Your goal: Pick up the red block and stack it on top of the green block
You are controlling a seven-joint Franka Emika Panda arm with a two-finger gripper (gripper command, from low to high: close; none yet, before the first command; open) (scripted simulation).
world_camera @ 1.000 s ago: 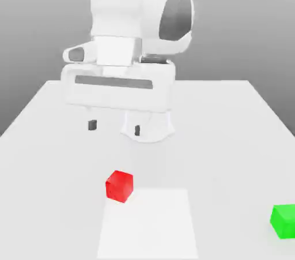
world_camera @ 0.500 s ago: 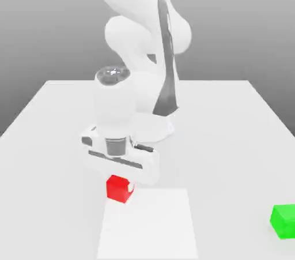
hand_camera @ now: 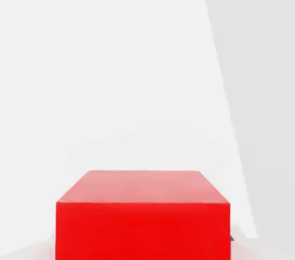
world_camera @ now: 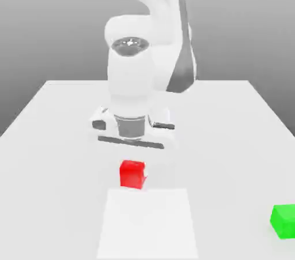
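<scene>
One red block (world_camera: pixel 132 173) in the gripper and one green block (world_camera: pixel 283 221) on the white table (world_camera: pixel 52 138). Red block is held between the fingers (world_camera: pixel 132 164), lifted off the table. Green block lies well apart, toward the exterior view's right, by the table edge, with open surface between.

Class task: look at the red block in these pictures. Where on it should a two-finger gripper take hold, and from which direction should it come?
Grip the red block on two opposite upright faces, coming straight down from above. It is a small cube with flat, parallel sides, and nothing stands beside it. The gripper already holds it.
</scene>
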